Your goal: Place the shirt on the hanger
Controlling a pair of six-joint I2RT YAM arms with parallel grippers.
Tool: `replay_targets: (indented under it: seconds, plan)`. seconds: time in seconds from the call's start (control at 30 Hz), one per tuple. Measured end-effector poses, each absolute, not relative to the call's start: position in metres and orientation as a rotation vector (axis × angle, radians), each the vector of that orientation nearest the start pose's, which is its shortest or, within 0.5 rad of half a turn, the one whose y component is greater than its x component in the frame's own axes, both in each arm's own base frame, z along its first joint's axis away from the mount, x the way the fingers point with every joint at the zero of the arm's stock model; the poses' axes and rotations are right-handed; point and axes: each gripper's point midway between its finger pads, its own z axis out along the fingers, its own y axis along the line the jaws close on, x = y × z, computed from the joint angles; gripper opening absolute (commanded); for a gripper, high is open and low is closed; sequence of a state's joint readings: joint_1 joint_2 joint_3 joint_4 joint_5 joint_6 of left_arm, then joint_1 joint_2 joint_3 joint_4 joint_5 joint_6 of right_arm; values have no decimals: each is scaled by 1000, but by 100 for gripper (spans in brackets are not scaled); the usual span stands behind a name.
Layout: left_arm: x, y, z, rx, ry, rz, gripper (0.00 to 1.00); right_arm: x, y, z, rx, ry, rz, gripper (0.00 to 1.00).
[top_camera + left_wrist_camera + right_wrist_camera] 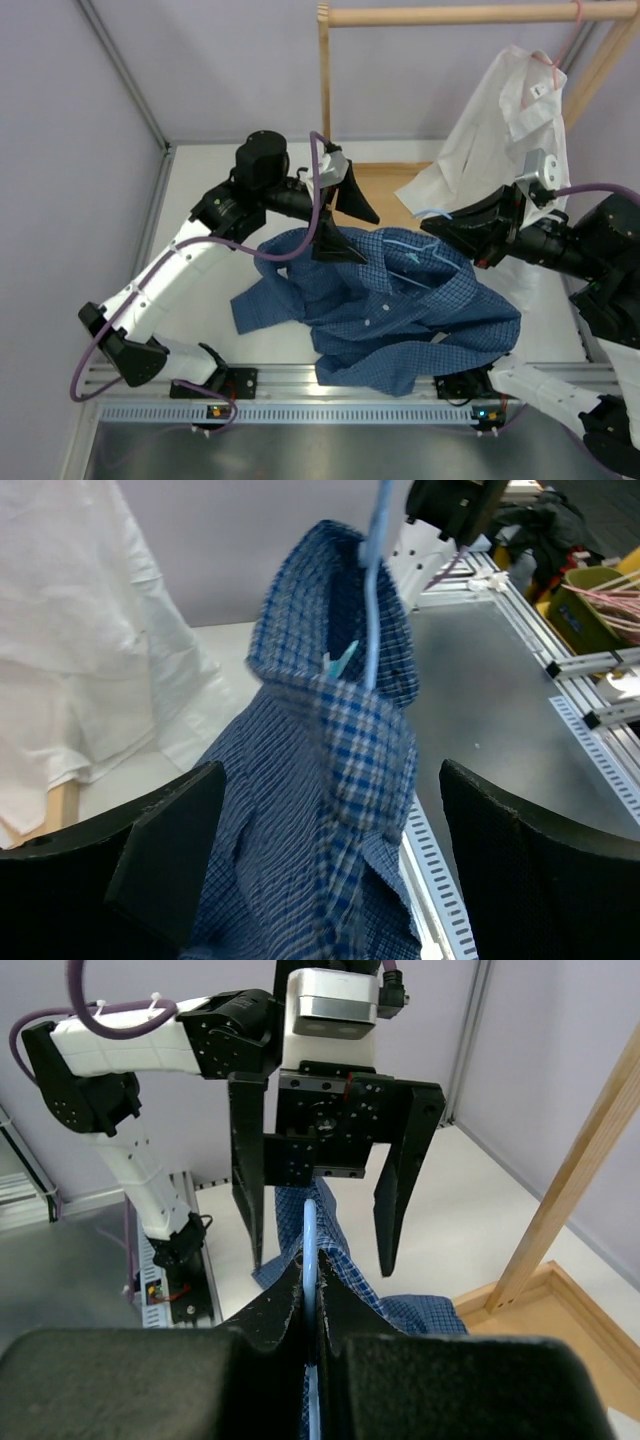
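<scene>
Shirt (400, 310): dark blue check, collar lifted just below the right gripper's fingertips. The rest trails down and away from that gripper onto the table (200, 190), and the lower edge lies over the rail at the near edge.
Hanger (311, 1245): thin light blue wire. Its stem runs straight down from the right gripper into the raised collar (the shoulders of the wire are partly hidden by cloth).
Right gripper (311, 1295): clamped tight on the hanger wire, with both fingers pressed against it.
Left gripper (345, 222): jaws spread wide and grasping nothing. It faces the right gripper, with the collar and the hanger stem hanging in the gap between its fingers. Whether the cloth brushes either pad, I cannot tell.
Sleeve: one bunches on the table below and to the outer side of the left gripper.
White shirt (500, 130): hangs on a pink hanger (557, 62) behind the right gripper, apart from the blue shirt.
Wooden rack (324, 90): its upright post stands just beyond the left gripper, with the rail overhead.
</scene>
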State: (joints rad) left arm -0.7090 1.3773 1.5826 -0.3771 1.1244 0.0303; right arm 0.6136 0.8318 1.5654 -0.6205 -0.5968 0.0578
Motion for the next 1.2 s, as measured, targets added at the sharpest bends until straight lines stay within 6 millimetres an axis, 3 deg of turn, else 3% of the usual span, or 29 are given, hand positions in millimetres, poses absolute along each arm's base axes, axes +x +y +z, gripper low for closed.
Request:
replay_targets:
  seconds: [0.17,0.2,0.27,0.33,0.43,0.47,0.63,0.73,0.77,0.97,1.13,1.2]
  plan:
    - [131,-351,412,1485,1171,-1492,79,112,203,493,-909,1293,969,0]
    - [130,-352,412,1490,1168,-1494,67,112,204,492,-911,1293,970,0]
    - [129,-354,411,1493,1169,-1493,55,112,204,491,-915,1294,974,0]
    - [131,-357,408,1491,1179,-1487,48,113,205,488,-919,1299,978,0]
    - [135,-361,403,1484,1203,-1483,21,114,207,483,-925,1307,984,0]
    - [136,-362,401,1483,1209,-1483,0,114,208,481,-926,1311,985,0]
    - [129,-362,398,1515,1194,-1509,0,118,207,479,-918,1309,964,0]
    - [128,-361,395,1528,1183,-1516,0,115,204,475,-911,1307,961,58]
    - [127,-361,392,1530,1187,-1517,0,112,201,473,-911,1305,957,71]
    - [122,-355,386,1555,1184,-1547,0,102,165,455,-841,1355,811,79]
    - [110,-344,397,1581,1126,-1586,0,64,127,436,-829,1365,747,80]
    - [102,-338,402,1599,1088,-1608,0,53,121,428,-849,1368,757,79]
